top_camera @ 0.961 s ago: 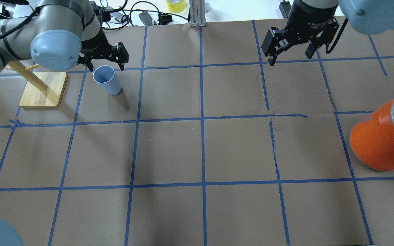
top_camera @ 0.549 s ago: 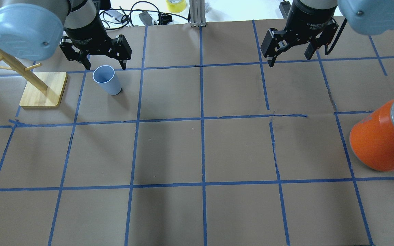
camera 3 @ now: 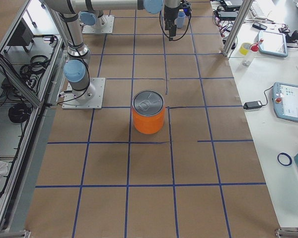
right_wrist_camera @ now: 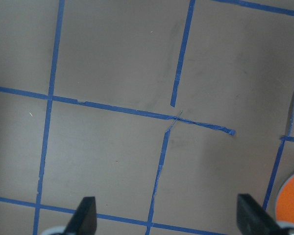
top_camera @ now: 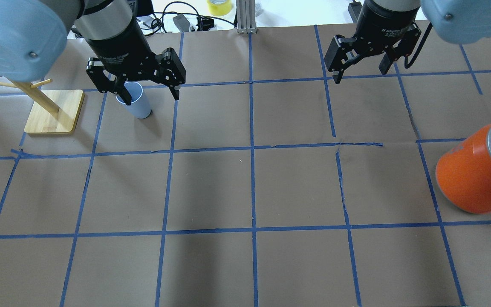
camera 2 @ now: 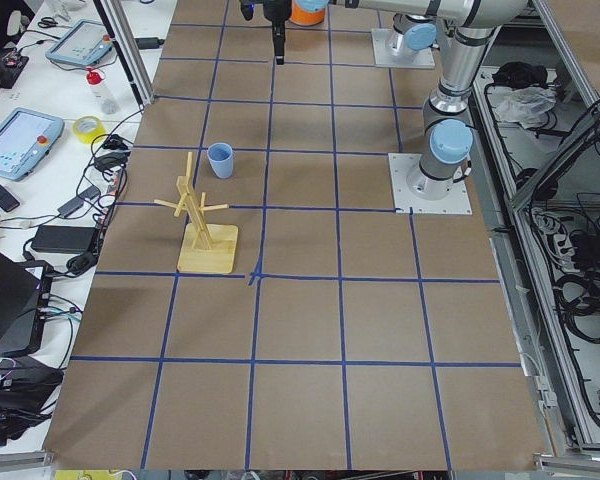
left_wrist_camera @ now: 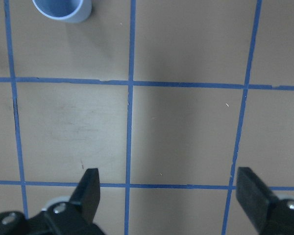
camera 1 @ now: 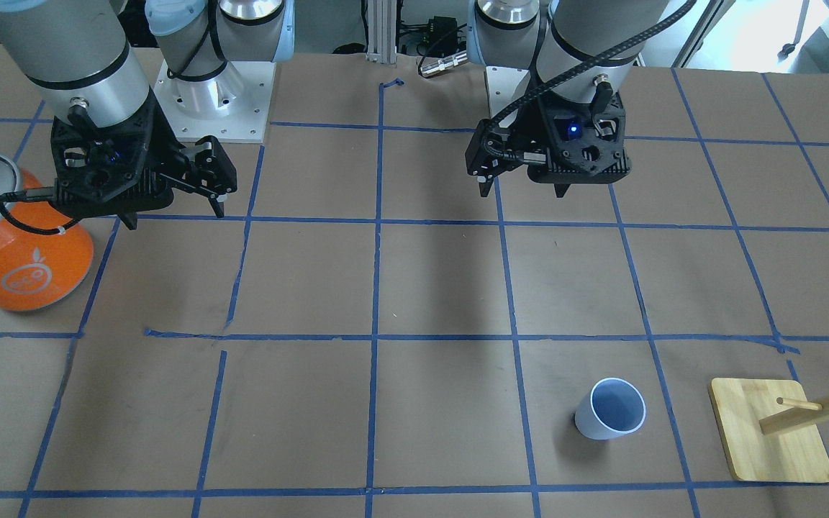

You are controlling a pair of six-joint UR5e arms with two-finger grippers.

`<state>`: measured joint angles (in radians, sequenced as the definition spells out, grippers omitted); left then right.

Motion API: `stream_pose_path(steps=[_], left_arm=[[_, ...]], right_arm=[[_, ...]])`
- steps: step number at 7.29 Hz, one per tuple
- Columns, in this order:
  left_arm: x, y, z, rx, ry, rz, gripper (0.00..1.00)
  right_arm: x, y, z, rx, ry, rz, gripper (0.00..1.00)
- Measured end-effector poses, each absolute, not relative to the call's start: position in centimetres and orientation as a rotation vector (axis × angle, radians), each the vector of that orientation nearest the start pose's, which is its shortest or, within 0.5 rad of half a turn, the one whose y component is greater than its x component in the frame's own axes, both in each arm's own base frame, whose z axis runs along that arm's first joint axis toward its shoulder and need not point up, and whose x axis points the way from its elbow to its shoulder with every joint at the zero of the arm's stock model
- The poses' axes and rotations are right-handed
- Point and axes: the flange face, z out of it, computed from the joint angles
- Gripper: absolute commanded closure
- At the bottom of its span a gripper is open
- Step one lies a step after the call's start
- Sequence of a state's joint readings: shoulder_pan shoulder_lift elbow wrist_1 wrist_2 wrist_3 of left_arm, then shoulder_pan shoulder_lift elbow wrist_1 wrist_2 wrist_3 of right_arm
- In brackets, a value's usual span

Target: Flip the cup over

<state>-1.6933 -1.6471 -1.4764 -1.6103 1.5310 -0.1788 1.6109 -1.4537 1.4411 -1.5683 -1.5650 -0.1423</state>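
Note:
The pale blue cup (camera 1: 610, 410) stands upright with its rim up on the brown paper, next to a wooden stand. It also shows in the overhead view (top_camera: 138, 106), the exterior left view (camera 2: 220, 160) and at the top edge of the left wrist view (left_wrist_camera: 62, 10). My left gripper (camera 1: 522, 193) is open and empty, high above the table and well back from the cup toward my base. In the overhead view the left gripper (top_camera: 148, 96) partly covers the cup. My right gripper (top_camera: 359, 74) is open and empty, far from the cup.
A wooden peg stand (top_camera: 53, 113) on a square base sits just beside the cup, also in the front view (camera 1: 767, 439). A large orange can (top_camera: 471, 175) with a silver lid stands on my right side. Blue tape lines grid the paper.
My left gripper has risen and drawn back from beside the cup, and has stayed open. The cup and my right arm have not moved.

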Motion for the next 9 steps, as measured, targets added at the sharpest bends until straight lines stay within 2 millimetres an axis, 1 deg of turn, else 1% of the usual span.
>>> stream_pose_path(steps=[1, 4, 9], left_arm=[[-20.4, -50.1, 48.8, -0.091, 3.175, 0.024, 0.00], [-19.4, -51.4, 48.9, -0.066, 3.089, -0.115, 0.00], [-19.4, -51.6, 49.3, -0.081, 3.085, -0.141, 0.00]], right_arm=[[15.6, -53.7, 49.1, -0.287, 3.124, -0.016, 0.00], [15.6, -53.7, 49.1, -0.288, 3.124, -0.014, 0.00], [15.6, -53.6, 49.1, -0.288, 3.124, -0.016, 0.00]])
